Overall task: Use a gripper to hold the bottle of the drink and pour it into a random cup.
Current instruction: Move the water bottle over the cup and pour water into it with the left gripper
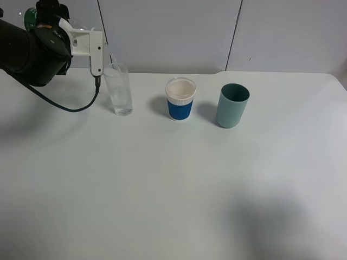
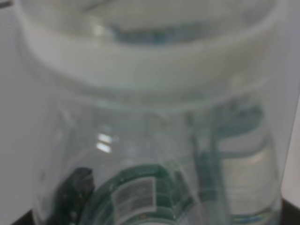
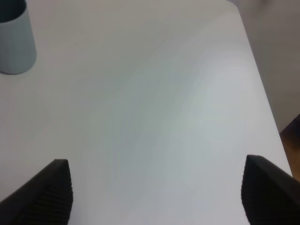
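My left gripper (image 1: 54, 19) is at the far left back of the table, shut on the bottle (image 1: 30, 17). The bottle is tipped over, and its clear neck points down at the rim of the tall clear glass (image 1: 118, 89). The green label shows behind the arm. In the left wrist view the bottle (image 2: 150, 117) fills the frame, blurred, with clear liquid inside and the green label (image 2: 136, 192) low down. My right gripper (image 3: 154, 192) is open and empty over bare table. It is out of the exterior view.
A blue-and-white cup (image 1: 180, 98) stands right of the glass, and a teal-green cup (image 1: 232, 105) right of that; the teal-green cup also shows in the right wrist view (image 3: 15, 42). The white table (image 1: 173, 189) reaches to the front. A black cable (image 1: 70, 105) hangs beside the glass.
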